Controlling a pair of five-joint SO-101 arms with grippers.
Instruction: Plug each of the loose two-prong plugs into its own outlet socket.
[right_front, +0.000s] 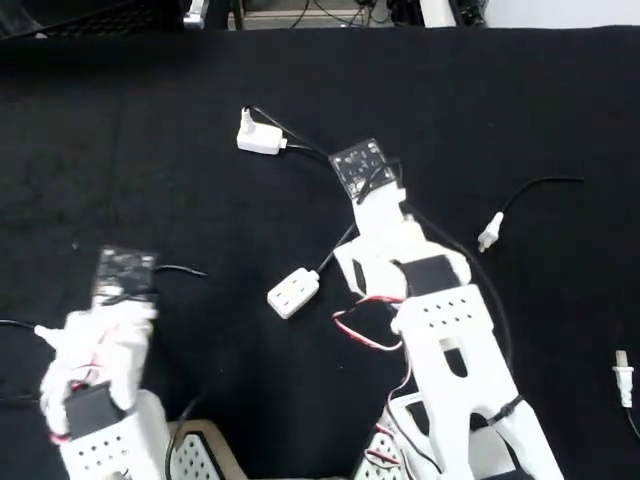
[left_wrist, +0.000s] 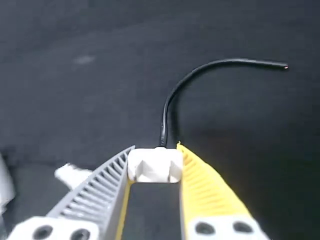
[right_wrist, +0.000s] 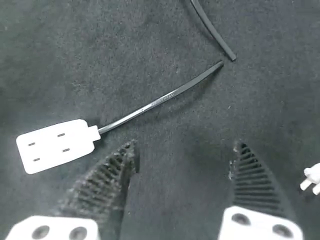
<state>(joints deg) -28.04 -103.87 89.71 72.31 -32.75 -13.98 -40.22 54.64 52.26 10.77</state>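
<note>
Left fingers (left_wrist: 200, 185) clamped on white plug (left_wrist: 154, 166). Right fingers (right_wrist: 107, 172) part open, outlet socket (right_wrist: 55, 146) just beside one. Likely next: grip socket, align prongs.

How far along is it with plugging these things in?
Done: one plug is in a socket. A socket shows empty slots, and a plug and a second plug lie loose on the table. In hand: the left hand grips a white corded piece; plug or socket, I cannot tell. The right hand hangs open above the table. Left: seemingly every other plug needs mating with a socket.
</note>
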